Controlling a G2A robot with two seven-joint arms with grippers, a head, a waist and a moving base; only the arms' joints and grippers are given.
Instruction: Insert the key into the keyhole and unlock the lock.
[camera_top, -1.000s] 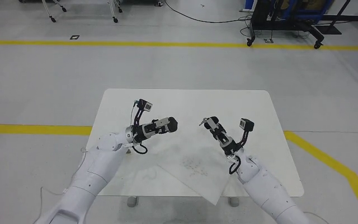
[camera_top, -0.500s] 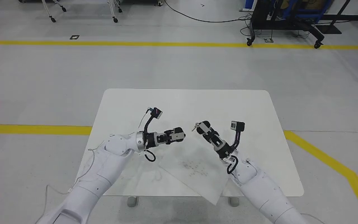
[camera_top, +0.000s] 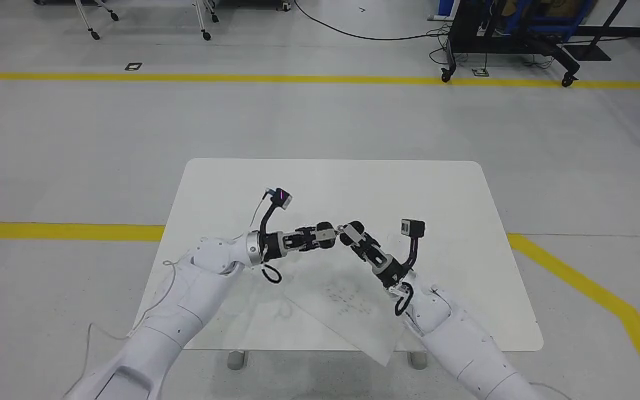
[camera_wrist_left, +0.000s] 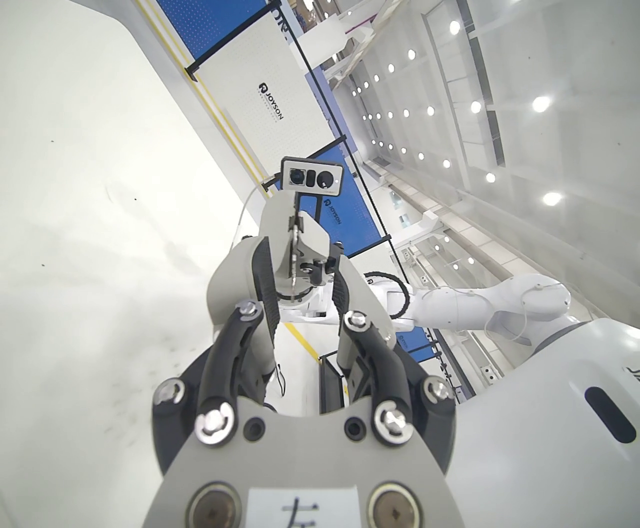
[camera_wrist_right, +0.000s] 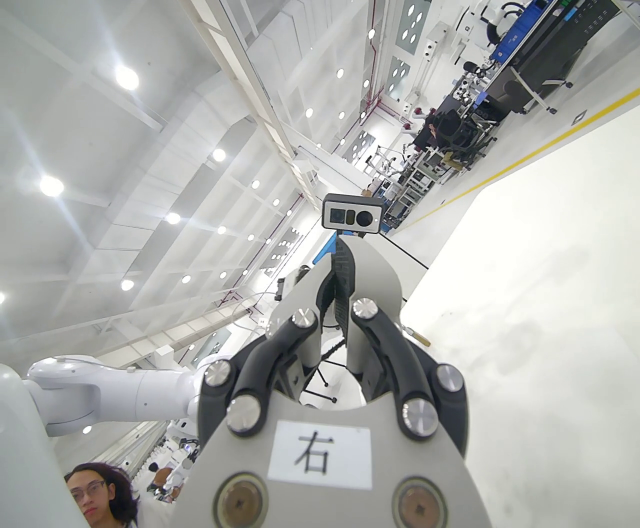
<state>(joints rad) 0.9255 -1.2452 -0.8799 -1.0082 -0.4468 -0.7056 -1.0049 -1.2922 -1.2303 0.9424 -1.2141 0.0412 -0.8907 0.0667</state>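
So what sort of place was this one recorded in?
Probably a large industrial hall or robotics lab: yellow floor lines run past the white table, wheeled equipment racks stand behind, and a high ceiling carries rows of lights.

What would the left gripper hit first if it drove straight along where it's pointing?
The right gripper, facing it head-on. A thin metal piece, likely the key, sticks out of its shut fingers straight ahead of the left gripper, so that would touch first. Remaining gap is unclear.
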